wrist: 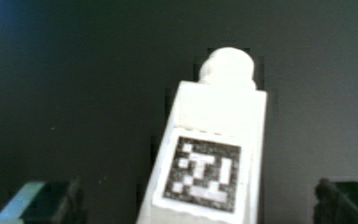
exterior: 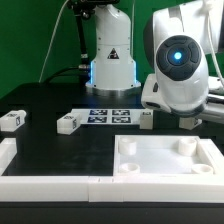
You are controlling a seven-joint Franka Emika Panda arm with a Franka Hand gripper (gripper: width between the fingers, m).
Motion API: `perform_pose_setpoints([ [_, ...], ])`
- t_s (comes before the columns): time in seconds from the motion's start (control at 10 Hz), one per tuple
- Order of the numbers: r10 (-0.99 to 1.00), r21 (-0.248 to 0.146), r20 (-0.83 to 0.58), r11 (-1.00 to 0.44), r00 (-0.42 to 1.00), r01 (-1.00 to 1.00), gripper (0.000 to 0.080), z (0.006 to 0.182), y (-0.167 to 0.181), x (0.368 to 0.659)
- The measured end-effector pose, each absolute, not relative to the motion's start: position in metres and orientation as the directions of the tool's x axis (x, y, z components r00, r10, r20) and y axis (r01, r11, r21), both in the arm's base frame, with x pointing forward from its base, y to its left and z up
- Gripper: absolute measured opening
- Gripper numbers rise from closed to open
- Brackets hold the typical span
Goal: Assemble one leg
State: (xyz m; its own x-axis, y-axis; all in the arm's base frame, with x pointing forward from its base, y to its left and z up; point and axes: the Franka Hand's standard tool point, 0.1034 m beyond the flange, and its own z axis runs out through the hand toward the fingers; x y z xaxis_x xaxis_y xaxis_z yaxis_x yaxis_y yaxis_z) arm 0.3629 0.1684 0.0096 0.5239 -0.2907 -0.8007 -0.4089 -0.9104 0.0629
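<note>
Fingers spread wide and empty straddle the leg lying flat toward the edge of the bench at the exterior view's right: the pick-up looks in hand, calling next for descent and a square close.

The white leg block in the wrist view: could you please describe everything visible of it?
The small white plastic rectangular leg looks smooth and matte, with a rounded peg at one end and a square black-and-white tag on its upper face; its other end runs out of frame. It lies flat on the black table, between the open gripper's dark fingers, which do not touch it.
</note>
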Motion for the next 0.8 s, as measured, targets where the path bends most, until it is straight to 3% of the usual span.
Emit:
perform_pose_setpoints([
  [0.2, -0.292, 0.065, -0.802, -0.91, 0.521, -0.41, 0.0649, 0.0091, 0.1674, 0.3619],
  [0.3, -0.293, 0.064, -0.802, -0.908, 0.52, -0.413, 0.0532, 0.0099, 0.1662, 0.3637],
  [0.4, -0.294, 0.064, -0.801, -0.908, 0.521, -0.414, 0.0532, 0.0095, 0.1659, 0.3638],
  [0.5, -0.294, 0.064, -0.801, -0.908, 0.521, -0.414, 0.035, 0.0095, 0.1659, 0.3637],
  [0.6, -0.294, 0.064, -0.801, -0.908, 0.521, -0.414, 0.029, 0.0095, 0.1659, 0.3637],
  [0.8, -0.294, 0.064, -0.801, -0.908, 0.521, -0.414, 0.029, 0.0095, 0.1659, 0.3637],
])
